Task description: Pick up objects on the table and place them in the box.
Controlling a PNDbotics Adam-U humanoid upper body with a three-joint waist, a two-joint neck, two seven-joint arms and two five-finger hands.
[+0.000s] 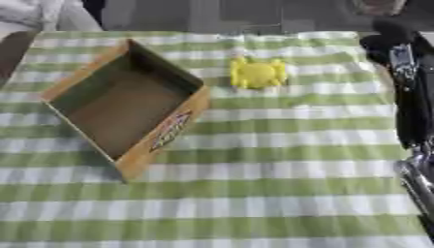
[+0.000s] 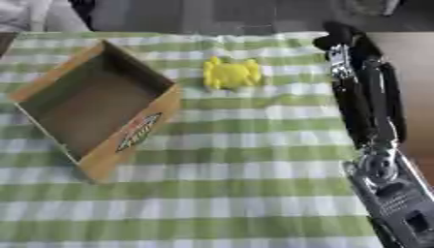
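A yellow toy with small limbs sticking out lies on the green-and-white checked cloth, just right of the box's far corner. The open cardboard box sits at the left, turned at an angle, and its brown inside looks empty. My right arm reaches in along the right edge and runs toward the far side. Its black hand hovers at the far right, to the right of the yellow toy and apart from it. My left hand does not show.
The checked cloth covers the table, with a wide bare stretch in front of the box and the toy. The table's far edge runs along the top, with a dark floor behind it.
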